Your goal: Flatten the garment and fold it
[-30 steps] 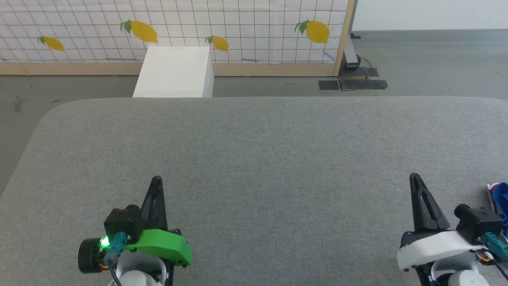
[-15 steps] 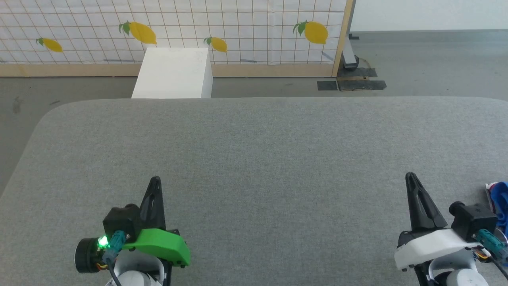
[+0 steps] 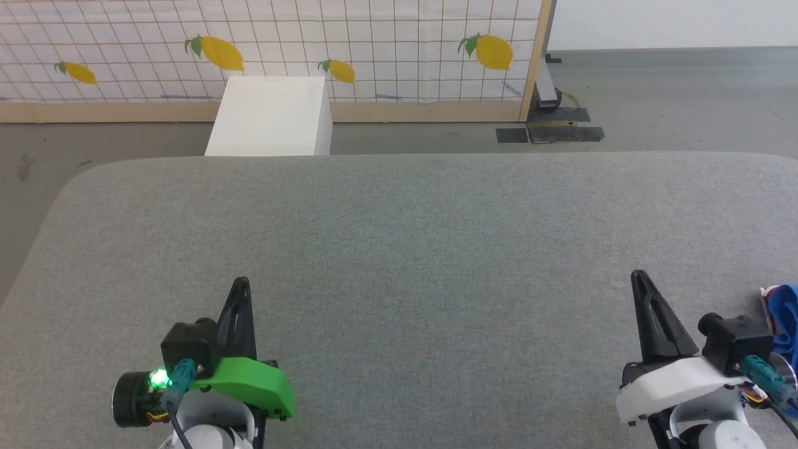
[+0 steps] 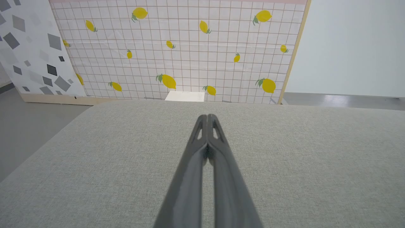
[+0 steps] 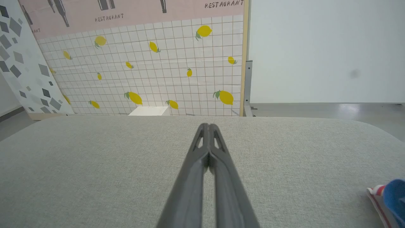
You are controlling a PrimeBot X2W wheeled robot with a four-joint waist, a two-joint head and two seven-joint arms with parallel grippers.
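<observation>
A small part of the garment (image 3: 784, 312) pokes in at the right edge of the head view: royal-blue cloth with a white band edged in red, lying on the grey table. The right wrist view catches the same corner of the garment (image 5: 388, 198) at its lower right. My right gripper (image 3: 637, 275) stands just left of it, shut and holding nothing, its tips (image 5: 207, 126) pressed together. My left gripper (image 3: 242, 282) is at the lower left, far from the cloth, also shut and empty (image 4: 207, 116).
The grey padded table (image 3: 399, 237) spreads wide between and beyond both grippers. Behind its far edge stands a white box (image 3: 269, 117) on the floor, before a lemon-print panel (image 3: 374, 50). Floor lies beyond the rounded left corner.
The whole head view has shifted slightly, so the camera moved. Both grippers stay shut and keep their places over the table.
</observation>
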